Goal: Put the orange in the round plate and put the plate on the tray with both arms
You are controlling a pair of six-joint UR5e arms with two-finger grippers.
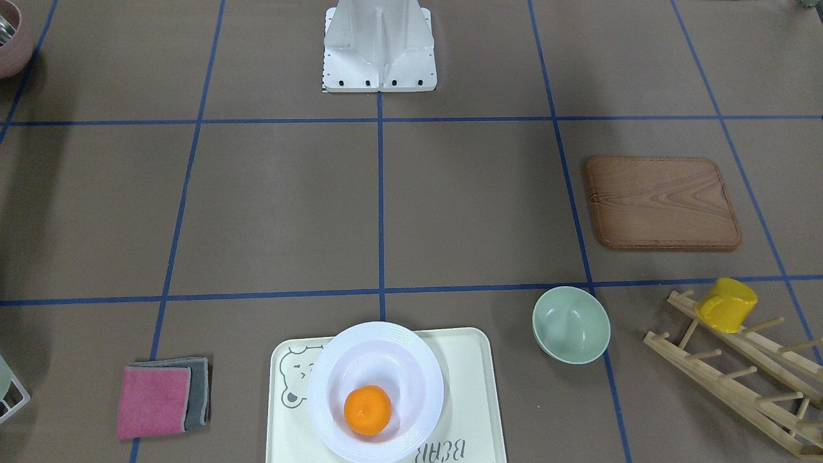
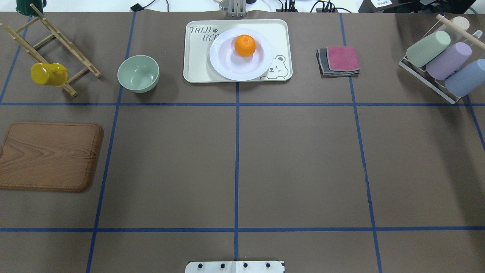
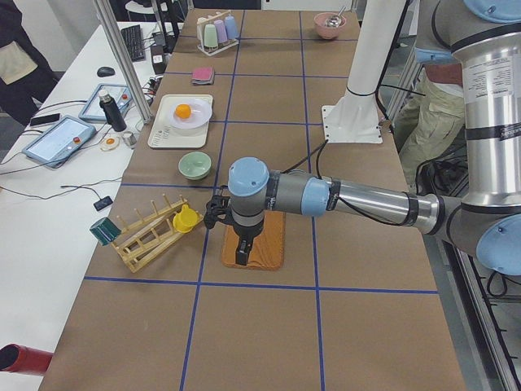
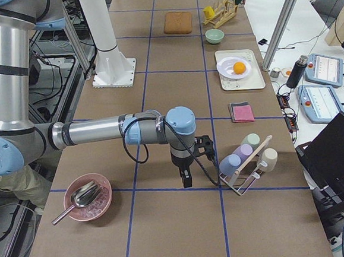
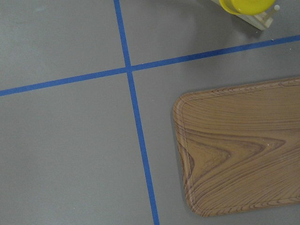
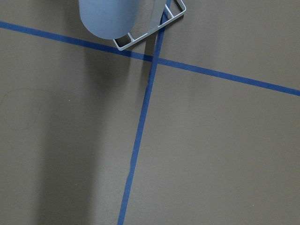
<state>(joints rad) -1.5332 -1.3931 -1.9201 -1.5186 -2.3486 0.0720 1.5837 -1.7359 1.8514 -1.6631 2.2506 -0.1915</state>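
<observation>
The orange (image 2: 244, 45) lies in the round plate (image 2: 223, 64), off centre toward the far rim. The plate rests on the tray (image 2: 197, 57) at the table's far edge, also seen as orange (image 1: 367, 409), plate (image 1: 421, 366) and tray (image 1: 469, 386). Neither arm is near it. My left gripper (image 3: 242, 254) hangs pointing down over the wooden board, and I cannot tell whether it is open or shut. My right gripper (image 4: 186, 178) hangs beside the cup rack, its state equally unclear. Neither wrist view shows any fingers.
A brown wooden board (image 2: 49, 155) lies on the left. A pale green bowl (image 2: 138, 73) and a wooden rack with a yellow cup (image 2: 48, 74) stand at the far left. Folded cloths (image 2: 340, 60) and a rack of pastel cups (image 2: 441, 62) are at the far right. A pink bowl (image 4: 88, 197) holds spoons.
</observation>
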